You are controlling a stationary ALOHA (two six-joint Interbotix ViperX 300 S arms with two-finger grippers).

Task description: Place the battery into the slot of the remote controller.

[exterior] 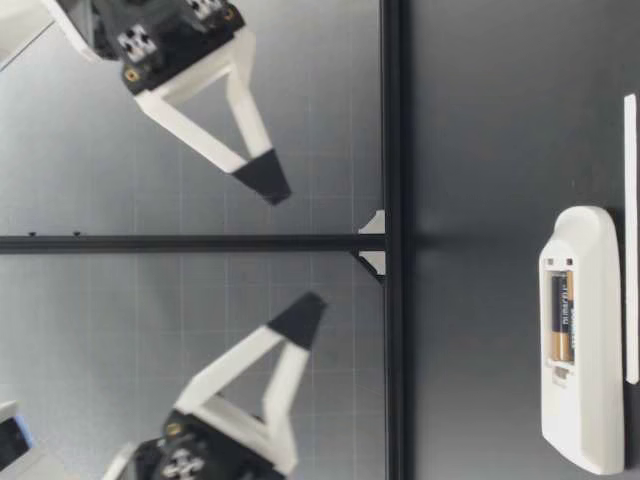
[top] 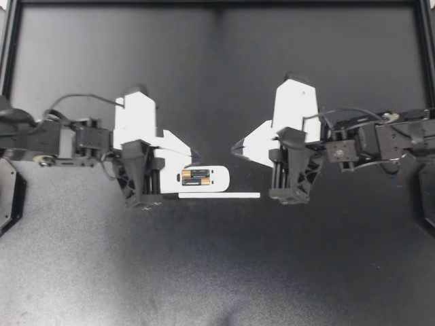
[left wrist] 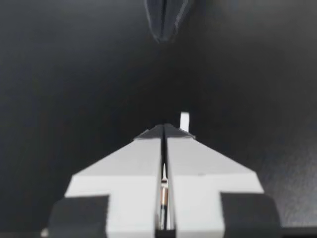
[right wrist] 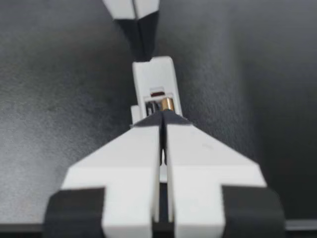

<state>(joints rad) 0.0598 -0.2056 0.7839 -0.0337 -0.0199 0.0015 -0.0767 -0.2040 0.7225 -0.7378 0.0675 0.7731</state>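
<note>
Left gripper [top: 195,155] and right gripper [top: 235,146], each pressed together, hung apart above the remote [top: 220,178]. Two batteries sat in its slot, white strip [top: 221,195] alongside.

matt dark table [top: 217,272], smooth white plastic remote [top: 221,179]

place: you're at a lab robot bench
evidence: black matte table [top: 217,272], black frame rail [exterior: 392,120], grey backdrop [exterior: 80,200]

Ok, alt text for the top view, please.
A white remote controller, batteries seated inside, lies on a black table beside a thin white strip. My left hand and right hand flank it, both shut.
</note>
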